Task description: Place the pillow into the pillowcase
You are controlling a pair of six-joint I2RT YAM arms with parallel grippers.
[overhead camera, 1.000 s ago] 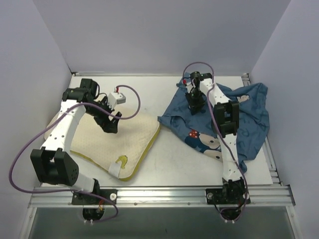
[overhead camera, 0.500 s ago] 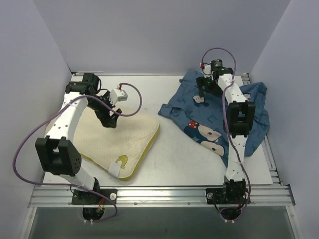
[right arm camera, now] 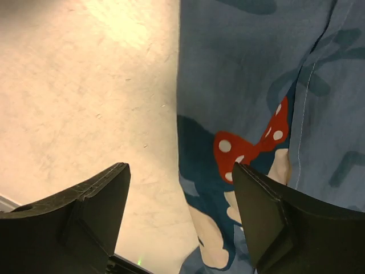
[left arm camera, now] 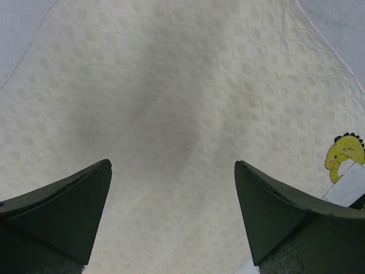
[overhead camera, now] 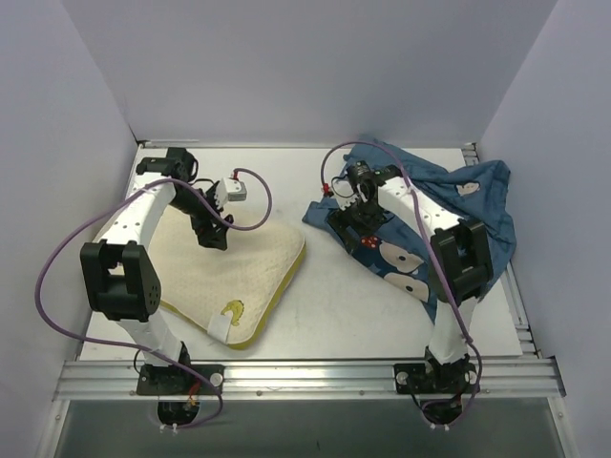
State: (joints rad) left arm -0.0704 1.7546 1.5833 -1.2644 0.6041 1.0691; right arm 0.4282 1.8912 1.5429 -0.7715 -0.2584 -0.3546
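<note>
The right gripper [right arm camera: 179, 165] is open and empty over the edge of the pillowcase [right arm camera: 245, 57]; it should go down and pinch only one layer. The left gripper [left arm camera: 171, 164] hangs open over the pillow [overhead camera: 239, 272]. The blue pillowcase lies crumpled on the right, the cream pillow flat on the left.

The pillow [overhead camera: 239, 267] lies flat, its right corner near the crumpled pillowcase [overhead camera: 487, 205].

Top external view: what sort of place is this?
Probably a lab test booth: plain pale walls box in a white table, and two white robot arms are bolted to a metal rail at its near edge.
</note>
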